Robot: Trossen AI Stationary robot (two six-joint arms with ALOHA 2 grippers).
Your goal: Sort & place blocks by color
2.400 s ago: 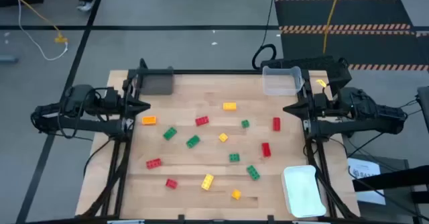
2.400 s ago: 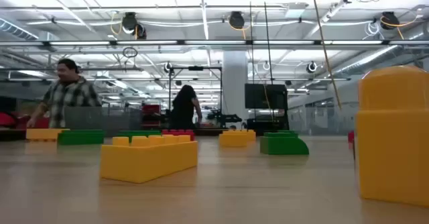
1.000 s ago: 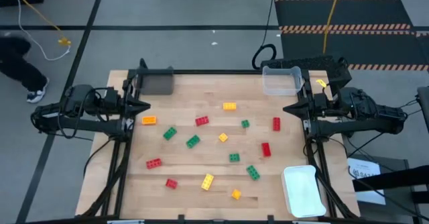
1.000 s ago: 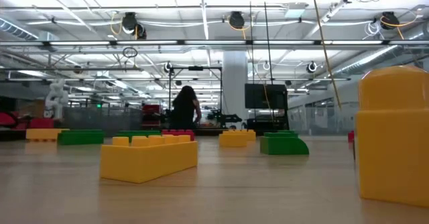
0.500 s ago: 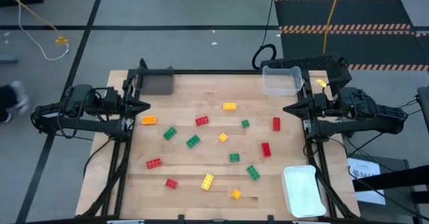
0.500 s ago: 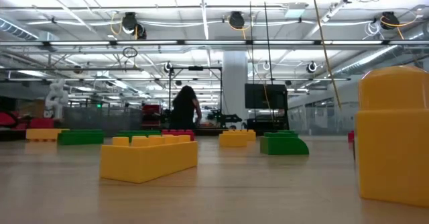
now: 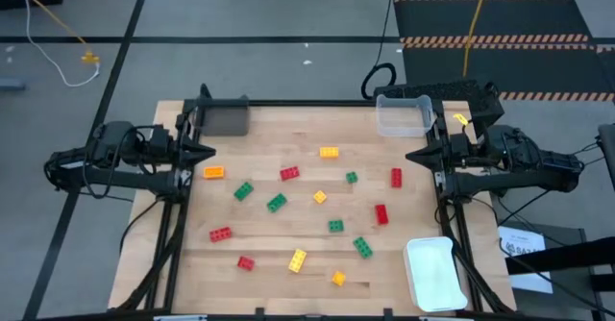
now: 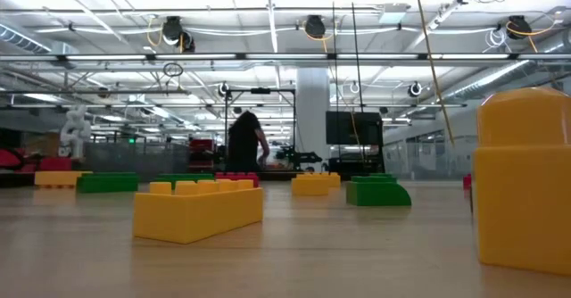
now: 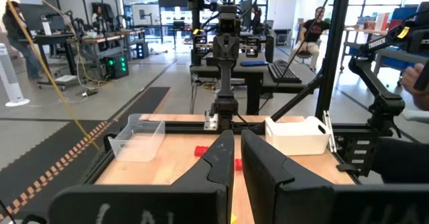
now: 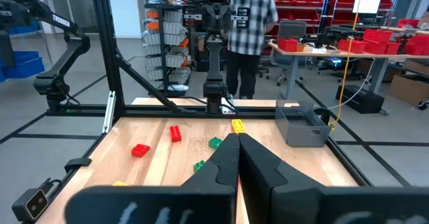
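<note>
resting at opposite table edges, left tool [image 7: 207, 151] and right tool [image 7: 411, 155] both clenched, facing the blocks [image 7: 277, 203].

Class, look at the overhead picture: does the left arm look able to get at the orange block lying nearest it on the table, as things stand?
Probably yes. The left gripper waits shut at the table's left edge, and the orange block lies close beside it on bare wood, with no other block or tray between them. It would have to open first.

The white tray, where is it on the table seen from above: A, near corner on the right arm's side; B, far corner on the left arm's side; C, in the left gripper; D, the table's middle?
A: the white tray lies at the near corner, below the right arm.
</note>
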